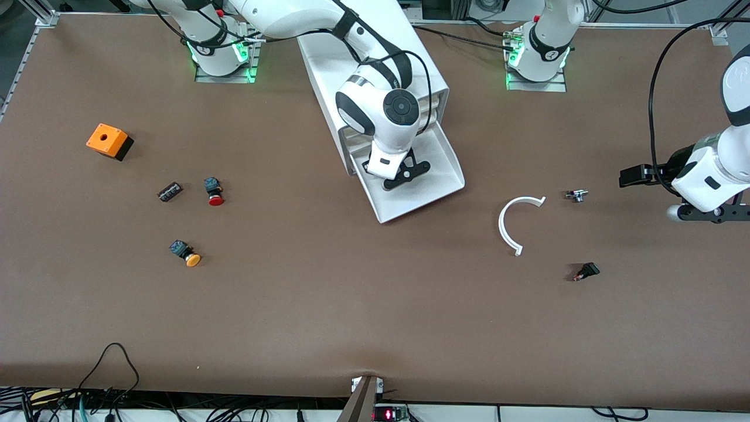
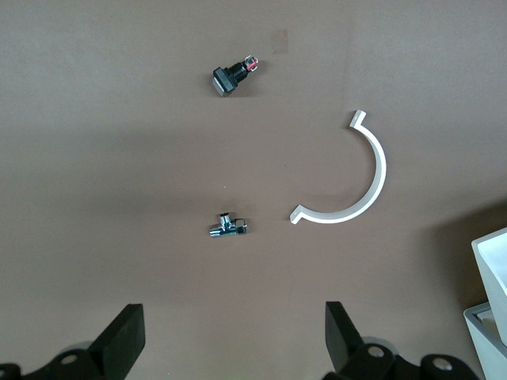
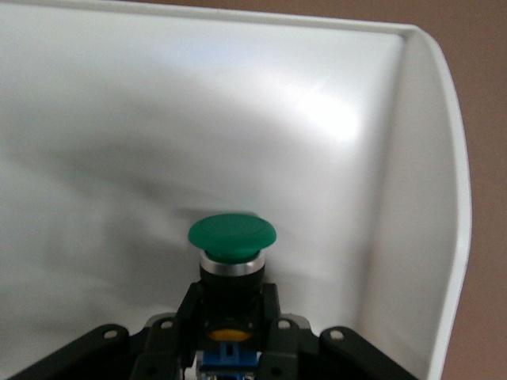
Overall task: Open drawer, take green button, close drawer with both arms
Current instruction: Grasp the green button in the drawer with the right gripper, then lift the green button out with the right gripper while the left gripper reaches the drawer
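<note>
The white drawer stands pulled out of the white cabinet, toward the front camera. My right gripper reaches down into it. In the right wrist view, the right gripper is shut on the dark body of the button, whose round green cap stands just above the drawer floor. In the front view the right hand hides the button. My left gripper waits over the table at the left arm's end. It is open, with nothing between its black fingers.
Toward the right arm's end lie an orange box, a red-capped button, an orange-capped button and a small dark block. Near the left gripper lie a white arc, a metal fitting and a small black switch.
</note>
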`<action>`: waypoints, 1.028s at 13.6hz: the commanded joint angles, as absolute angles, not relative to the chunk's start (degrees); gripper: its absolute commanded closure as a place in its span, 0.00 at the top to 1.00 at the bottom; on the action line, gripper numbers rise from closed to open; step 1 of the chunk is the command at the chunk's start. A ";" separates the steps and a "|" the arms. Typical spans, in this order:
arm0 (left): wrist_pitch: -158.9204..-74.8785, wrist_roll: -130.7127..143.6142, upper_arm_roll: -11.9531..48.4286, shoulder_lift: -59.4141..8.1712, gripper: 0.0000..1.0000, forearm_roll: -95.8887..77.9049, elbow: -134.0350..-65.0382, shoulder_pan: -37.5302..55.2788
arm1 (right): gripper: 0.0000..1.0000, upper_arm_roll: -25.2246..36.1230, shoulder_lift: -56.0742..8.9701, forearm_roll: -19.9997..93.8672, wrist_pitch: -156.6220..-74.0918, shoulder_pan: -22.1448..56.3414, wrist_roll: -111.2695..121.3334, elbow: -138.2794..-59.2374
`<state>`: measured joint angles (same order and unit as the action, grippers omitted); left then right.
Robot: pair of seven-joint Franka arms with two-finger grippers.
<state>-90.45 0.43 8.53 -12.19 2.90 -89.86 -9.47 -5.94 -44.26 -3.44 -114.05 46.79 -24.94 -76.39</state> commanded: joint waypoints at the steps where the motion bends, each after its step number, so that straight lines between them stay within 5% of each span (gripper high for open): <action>1: -90.26 0.44 8.53 -12.22 1.00 4.75 -89.56 -9.05 | 0.01 -5.80 -43.77 -3.52 -113.74 46.67 -26.36 -74.37; 6: -90.26 0.61 8.53 -12.22 1.00 4.83 -89.47 -8.97 | 0.01 -5.54 -43.68 -1.67 -103.73 44.48 -26.11 -63.47; 14: -95.35 16.31 8.61 -17.83 1.00 -0.07 -89.74 0.42 | 0.01 -5.71 -35.78 1.40 -96.60 29.99 2.76 -64.24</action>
